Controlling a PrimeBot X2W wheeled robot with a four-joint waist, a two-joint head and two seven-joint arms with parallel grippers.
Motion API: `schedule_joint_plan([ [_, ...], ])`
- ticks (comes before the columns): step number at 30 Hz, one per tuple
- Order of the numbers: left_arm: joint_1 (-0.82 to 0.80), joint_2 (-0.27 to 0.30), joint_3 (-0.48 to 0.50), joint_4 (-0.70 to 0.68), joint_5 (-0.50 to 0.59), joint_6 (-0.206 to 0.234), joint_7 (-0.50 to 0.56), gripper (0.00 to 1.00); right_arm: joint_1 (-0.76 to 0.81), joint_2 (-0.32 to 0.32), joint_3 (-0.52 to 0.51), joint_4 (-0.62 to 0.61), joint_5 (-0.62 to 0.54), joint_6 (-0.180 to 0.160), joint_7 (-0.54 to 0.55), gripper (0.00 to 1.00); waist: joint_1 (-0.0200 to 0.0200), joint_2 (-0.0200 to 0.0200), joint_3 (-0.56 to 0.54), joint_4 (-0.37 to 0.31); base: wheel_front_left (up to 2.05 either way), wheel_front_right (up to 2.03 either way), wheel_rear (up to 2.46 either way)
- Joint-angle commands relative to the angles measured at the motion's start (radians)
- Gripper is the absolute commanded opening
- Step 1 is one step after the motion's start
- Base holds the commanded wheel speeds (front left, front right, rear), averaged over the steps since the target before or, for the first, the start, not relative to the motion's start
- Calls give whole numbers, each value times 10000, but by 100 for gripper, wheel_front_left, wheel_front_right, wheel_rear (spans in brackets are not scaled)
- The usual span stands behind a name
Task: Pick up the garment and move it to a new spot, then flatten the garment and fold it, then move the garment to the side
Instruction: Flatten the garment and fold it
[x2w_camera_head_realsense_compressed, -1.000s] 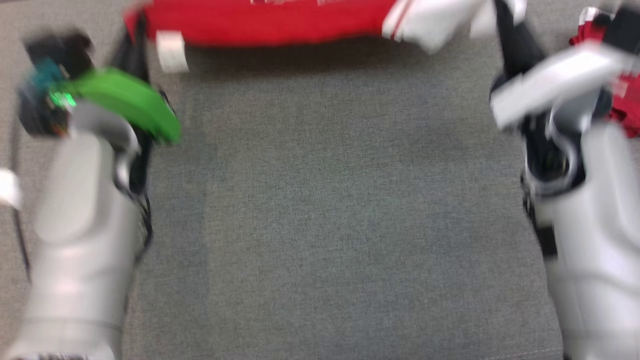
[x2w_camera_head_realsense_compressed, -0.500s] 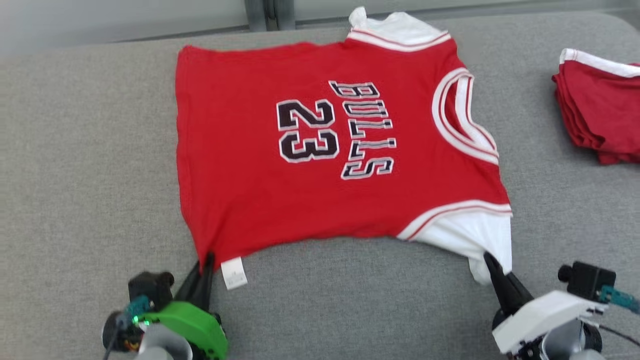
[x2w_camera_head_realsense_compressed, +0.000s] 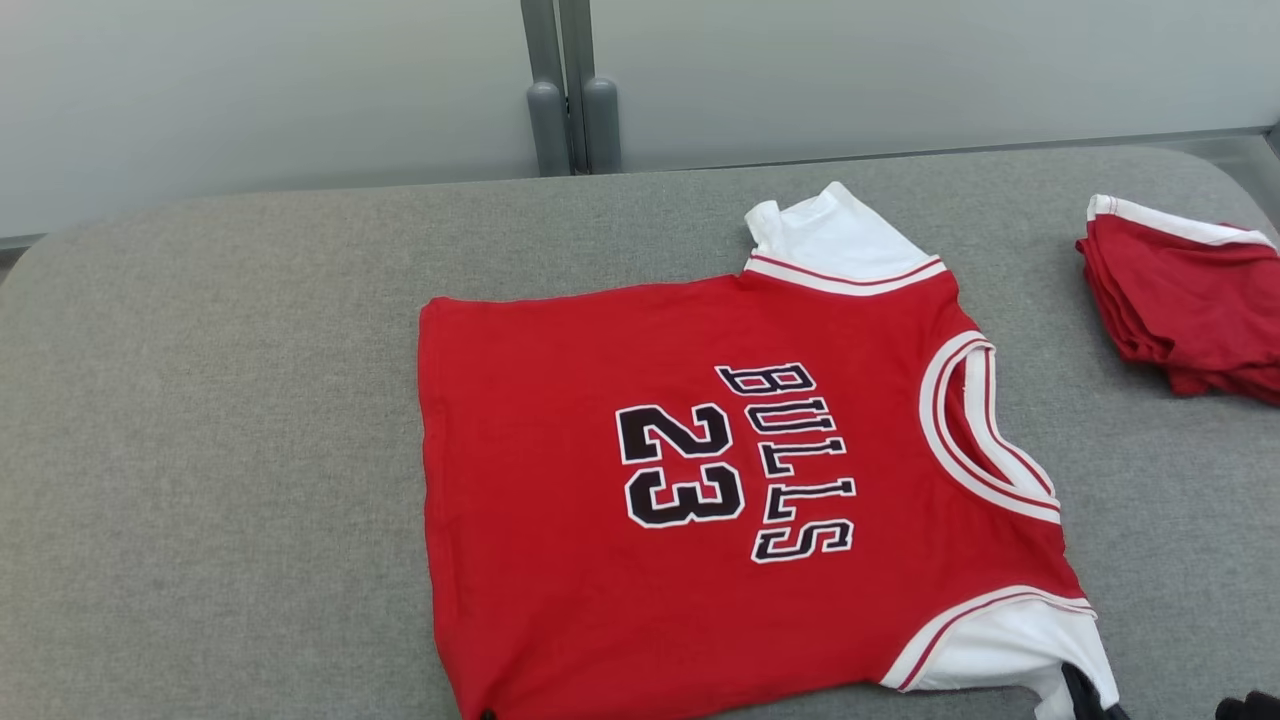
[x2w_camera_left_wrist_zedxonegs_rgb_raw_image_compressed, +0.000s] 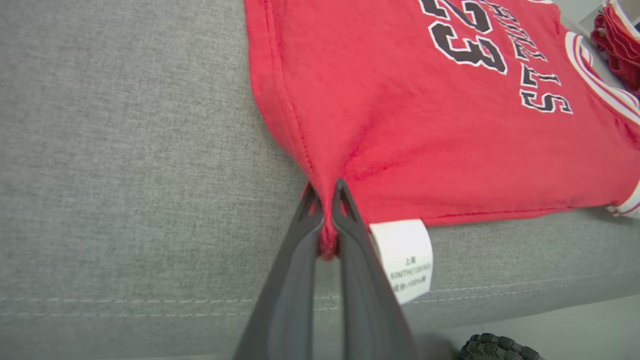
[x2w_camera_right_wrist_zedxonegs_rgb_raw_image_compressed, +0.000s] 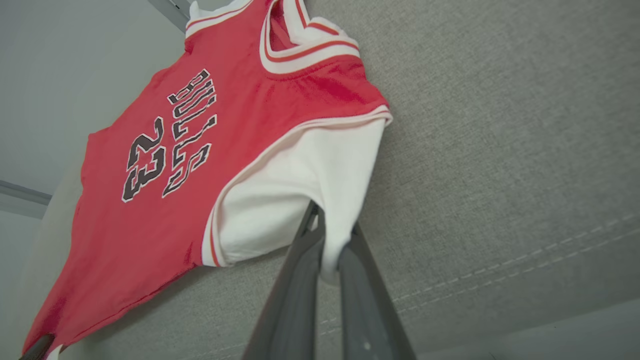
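A red jersey (x2w_camera_head_realsense_compressed: 560, 540) printed "BULLS 23", with white sleeves, lies spread flat on the grey padded surface (x2w_camera_head_realsense_compressed: 200, 400). In the left wrist view my left gripper (x2w_camera_left_wrist_zedxonegs_rgb_raw_image_compressed: 325, 215) is shut on the jersey's red hem corner, just beside the white care label (x2w_camera_left_wrist_zedxonegs_rgb_raw_image_compressed: 405, 257). In the right wrist view my right gripper (x2w_camera_right_wrist_zedxonegs_rgb_raw_image_compressed: 330, 235) is shut on the edge of the near white sleeve (x2w_camera_right_wrist_zedxonegs_rgb_raw_image_compressed: 300, 175). The head view catches one dark right fingertip (x2w_camera_head_realsense_compressed: 1085, 697) under that sleeve at the bottom edge.
A pile of folded red garments (x2w_camera_head_realsense_compressed: 1190, 300) sits at the far right of the surface. Behind the surface is a pale wall with a grey post (x2w_camera_head_realsense_compressed: 570, 90). The stitched front edge (x2w_camera_left_wrist_zedxonegs_rgb_raw_image_compressed: 150, 300) runs just below my grippers.
The head camera has tilted up, shifting the whole picture. Relative to the folded pile, the jersey has slid toward the front edge, with both grippers holding its near corners throughout.
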Motion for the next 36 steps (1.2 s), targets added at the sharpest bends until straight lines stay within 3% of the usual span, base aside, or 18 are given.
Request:
schedule_joint_plan([
  [1, -14, 172, -24, -357, -77, 72, 363, 0, -335, -95, -125, -213, -170, 0, 89, 0, 1, 0, 329, 73, 0, 0, 0],
  [5, -496, 388, 35, -1098, -248, 135, 1194, 0, -921, -231, -153, -474, -394, 0, 498, 0, 1, 0, 705, 75, 0, 0, 0],
  [10, -1919, 834, 103, -2112, -159, 275, 2690, 0, -2511, -1152, 351, -960, -813, 1, 1947, 0, 1, 0, 1594, 83, 0, 0, 0],
  [22, -4117, 1134, -261, -1716, 7, 200, 4743, 0, -4790, -2508, 621, -850, -1211, 1, 4098, 0, 1, 0, 1961, 266, 0, 0, 0],
  [24, -4346, 1151, -294, -1526, -30, 170, 4944, 0, -5146, -2565, 732, -651, -1326, 1, 4199, 7, 1, 0, 2022, 275, 0, 0, 0],
  [25, -4441, 1139, -278, -1446, -52, 187, 4985, 0, -5305, -2614, 774, -587, -1404, 0, 4167, 30, 1, 0, 2056, 277, 0, 0, 0],
  [26, -4572, 1142, -241, -1341, 26, 261, 4975, 34, -5486, -2600, 800, -448, -1453, 0, 4122, 100, 1, 0, 2087, 279, 0, 0, 0],
  [27, -4644, 1133, -231, -1250, 71, 282, 4950, 96, -5581, -2583, 820, -301, -1513, 0, 4158, 100, 1, 0, 2106, 279, 0, 0, 0],
  [28, -4697, 1072, -198, -1127, 41, 330, 4938, 100, -5690, -2685, 987, -211, -1612, 3, 4232, 100, 1, 0, 2130, 284, 0, 0, 0],
  [36, -4968, 1038, 644, -512, 308, 1141, 3823, 100, -5980, -2906, 767, -414, -1890, 0, 3363, 100, 1, 0, 2174, 252, 0, 0, 0],
])
